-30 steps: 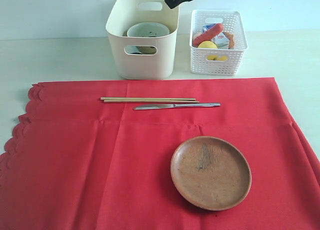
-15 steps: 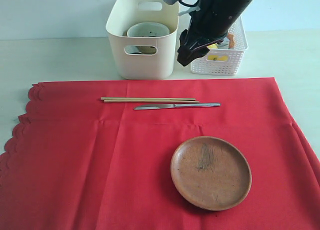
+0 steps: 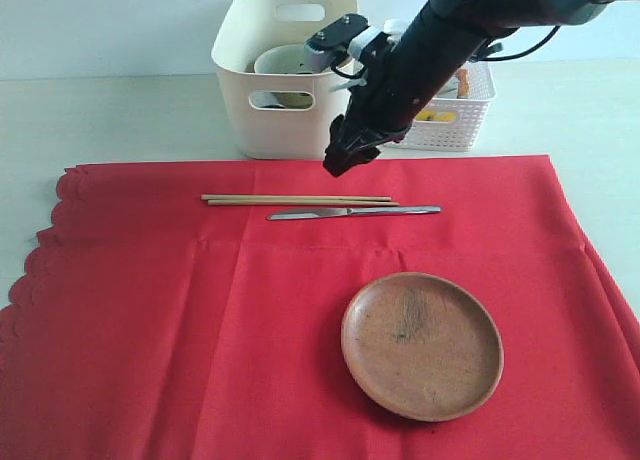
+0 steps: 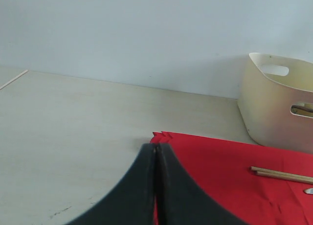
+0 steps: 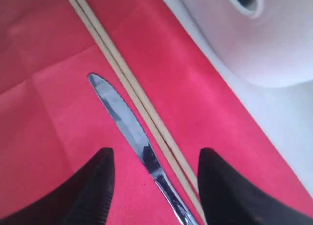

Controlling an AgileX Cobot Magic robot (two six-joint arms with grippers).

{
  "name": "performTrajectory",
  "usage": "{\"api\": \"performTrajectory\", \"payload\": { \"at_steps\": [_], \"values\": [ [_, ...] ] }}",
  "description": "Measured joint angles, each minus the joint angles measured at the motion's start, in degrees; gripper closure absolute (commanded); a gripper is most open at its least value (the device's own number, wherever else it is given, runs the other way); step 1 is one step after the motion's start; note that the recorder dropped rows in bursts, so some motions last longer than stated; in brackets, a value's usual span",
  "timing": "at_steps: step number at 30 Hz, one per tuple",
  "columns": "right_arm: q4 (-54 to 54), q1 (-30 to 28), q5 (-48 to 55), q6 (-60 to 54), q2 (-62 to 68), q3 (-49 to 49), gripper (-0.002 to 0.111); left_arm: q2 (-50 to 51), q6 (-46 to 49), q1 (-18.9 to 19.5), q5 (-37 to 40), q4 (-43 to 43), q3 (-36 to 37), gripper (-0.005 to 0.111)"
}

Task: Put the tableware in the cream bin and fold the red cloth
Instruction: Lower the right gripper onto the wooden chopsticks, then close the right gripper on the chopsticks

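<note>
Right end effector (image 3: 338, 163) is hanging low over the far part of the cloth (image 3: 150, 330), fingers standing apart, nothing between them. The right wrist view is showing the knife (image 5: 122, 117) and the chopsticks (image 5: 132, 93) both lying in the gap under those fingers.

Left end effector (image 4: 156, 146) is sitting off to the side above the counter (image 3: 100, 110), fingers pressed together, empty.

Tableware left to move: knife, chopsticks just beside it, and the wooden plate (image 3: 422, 345) lying nearer on the cloth, well apart from them. A bowl (image 3: 295, 60) is already sitting inside the cream bin (image 3: 285, 120) beyond the cloth's far edge. A white basket (image 3: 470, 100) of food is standing beside the bin.

Risks, as I am judging them:
- Knife and chopsticks are lying so close together that a pinch may be catching both, or flicking one chopstick away.
- The knife is flat and thin, so the fingers may be nipping the fabric and dragging it.

Counter is pale and matt; the wall behind is plain and light.
</note>
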Motion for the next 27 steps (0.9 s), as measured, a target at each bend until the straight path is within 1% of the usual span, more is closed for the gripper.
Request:
{"api": "performTrajectory", "payload": {
  "at_steps": [6,21,27],
  "values": [
    [5.3,0.0,-1.9,-7.7,3.0,0.0,0.057,0.0,0.0,0.0,0.0,0.0,0.0,0.107],
    [7.1,0.3,-5.6,-18.2,8.4,0.0,0.057,0.0,0.0,0.0,0.0,0.0,0.0,0.107],
    [7.0,2.9,-9.4,-21.1,9.7,0.0,0.058,0.0,0.0,0.0,0.0,0.0,0.0,0.107]
  ]
}}
